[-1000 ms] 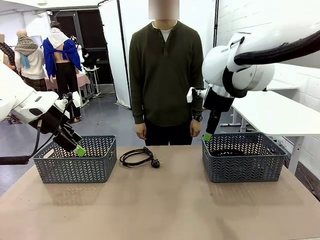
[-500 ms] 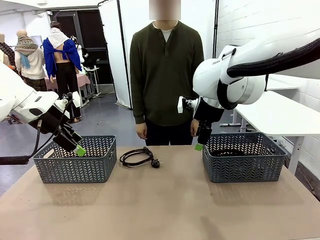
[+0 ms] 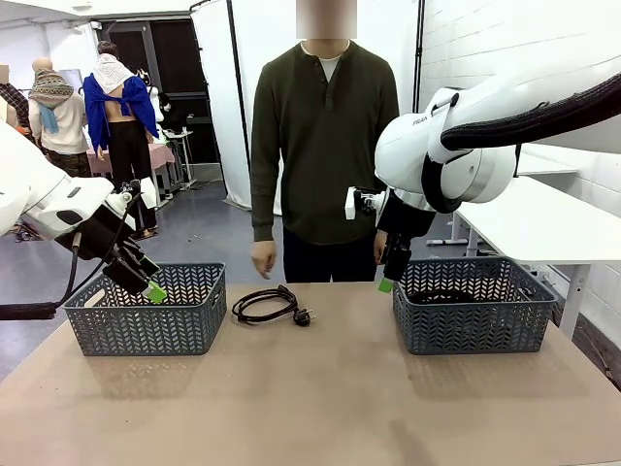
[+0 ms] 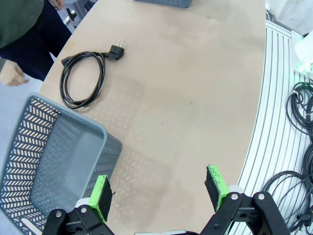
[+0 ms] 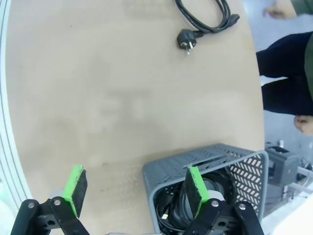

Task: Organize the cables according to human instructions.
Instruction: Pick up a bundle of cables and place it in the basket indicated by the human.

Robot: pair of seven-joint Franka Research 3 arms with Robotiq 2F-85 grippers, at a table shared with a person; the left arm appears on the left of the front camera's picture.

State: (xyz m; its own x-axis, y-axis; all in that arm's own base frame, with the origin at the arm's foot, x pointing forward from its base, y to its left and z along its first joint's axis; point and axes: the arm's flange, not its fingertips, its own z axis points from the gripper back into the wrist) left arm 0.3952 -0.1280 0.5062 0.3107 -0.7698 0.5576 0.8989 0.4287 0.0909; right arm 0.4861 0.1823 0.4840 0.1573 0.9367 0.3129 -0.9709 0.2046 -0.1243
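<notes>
One coiled black cable (image 3: 267,304) with a plug end lies on the table between the two baskets; the left wrist view shows this cable (image 4: 83,77) and so does the right wrist view (image 5: 205,14). More coiled cables (image 5: 182,211) lie inside the right grey basket (image 3: 473,303). My left gripper (image 3: 153,290) hangs open over the front right corner of the left grey basket (image 3: 146,309), holding nothing. My right gripper (image 3: 387,283) is open and empty at the right basket's left rim. The human (image 3: 325,136) stands at the far side, one hand (image 3: 262,258) lifted forward.
The left basket (image 4: 49,161) looks empty in the left wrist view. Brown tabletop (image 3: 310,398) lies open between and in front of the baskets. Loose cables (image 4: 298,147) lie on a ribbed surface beyond the table's near edge. A white table (image 3: 543,218) stands at the right.
My right arm swung left from above the right basket to its left rim, then stopped. The person's hand near the loose cable has lifted forward. My left arm stayed still.
</notes>
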